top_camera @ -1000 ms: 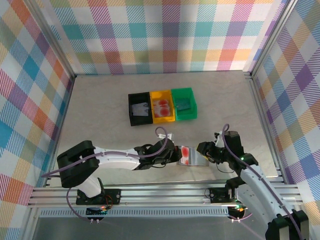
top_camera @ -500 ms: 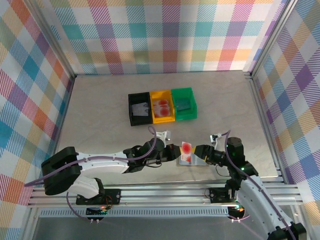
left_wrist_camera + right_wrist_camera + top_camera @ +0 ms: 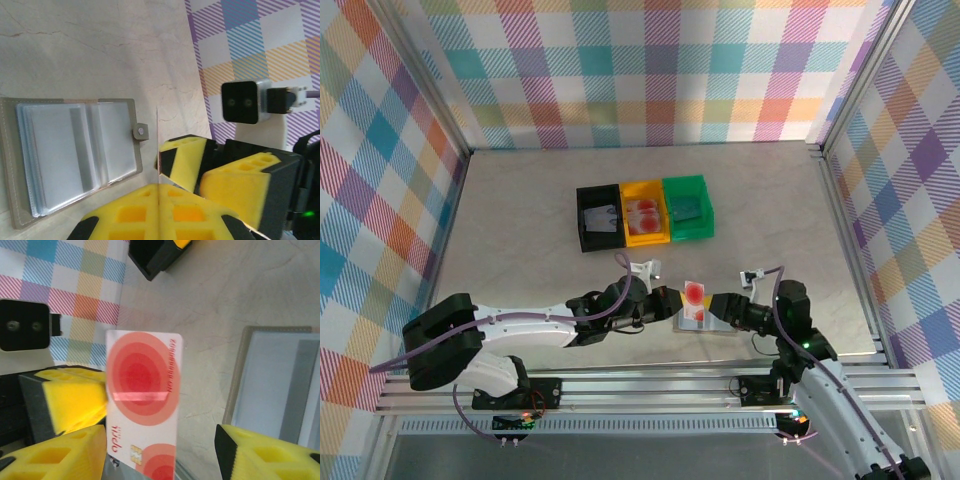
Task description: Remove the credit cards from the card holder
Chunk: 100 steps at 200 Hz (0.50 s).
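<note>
A red-and-white credit card (image 3: pixel 695 297) stands upright above the table, pinched at one edge by my left gripper (image 3: pixel 670 301), which is shut on it. In the left wrist view the card (image 3: pixel 158 145) shows edge-on between the closed yellow pads of the left gripper (image 3: pixel 158 186). My right gripper (image 3: pixel 723 304) is open near the card's other side. In the right wrist view the card (image 3: pixel 145 400) stands beyond the spread fingers of the right gripper (image 3: pixel 160 455), close to the left one. The grey card holder (image 3: pixel 70 160) lies open on the table, seen in the top view as the card holder (image 3: pixel 720 323).
Three small bins stand in a row at the table's middle: black (image 3: pixel 599 222), yellow (image 3: pixel 646 212) with red cards inside, and green (image 3: pixel 688 208). Checked walls close the back and both sides. An aluminium rail runs along the near edge.
The red card rose higher above the card holder, held in my left gripper. My right gripper opened wider and came near the card.
</note>
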Each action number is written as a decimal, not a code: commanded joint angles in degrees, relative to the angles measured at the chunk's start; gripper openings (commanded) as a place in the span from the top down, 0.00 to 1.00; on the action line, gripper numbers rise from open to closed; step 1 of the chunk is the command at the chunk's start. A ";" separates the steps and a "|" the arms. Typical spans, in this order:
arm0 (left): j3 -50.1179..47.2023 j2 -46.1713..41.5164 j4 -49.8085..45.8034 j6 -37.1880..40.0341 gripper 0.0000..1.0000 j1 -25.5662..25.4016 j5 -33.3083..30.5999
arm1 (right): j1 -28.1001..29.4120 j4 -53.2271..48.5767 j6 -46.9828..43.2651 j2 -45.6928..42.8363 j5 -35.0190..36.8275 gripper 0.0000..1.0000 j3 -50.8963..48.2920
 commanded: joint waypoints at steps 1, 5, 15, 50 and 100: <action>-0.60 -0.75 3.11 -0.78 1.00 0.48 0.80 | 1.21 4.56 -0.22 1.56 -1.83 0.40 -0.33; -0.69 -0.73 3.30 -0.95 1.00 0.48 0.79 | 1.57 5.20 -0.04 1.67 -1.92 0.40 -0.34; -0.87 -0.49 3.77 -1.16 1.00 0.48 0.88 | 2.48 6.18 0.13 1.47 -1.90 0.40 -0.13; -1.22 0.13 4.86 -1.69 1.00 0.31 0.95 | 4.61 7.22 0.73 0.03 0.12 0.40 -0.83; -0.98 0.71 5.17 -1.78 1.00 0.00 1.24 | 6.05 7.87 1.80 -1.84 1.09 0.43 -1.67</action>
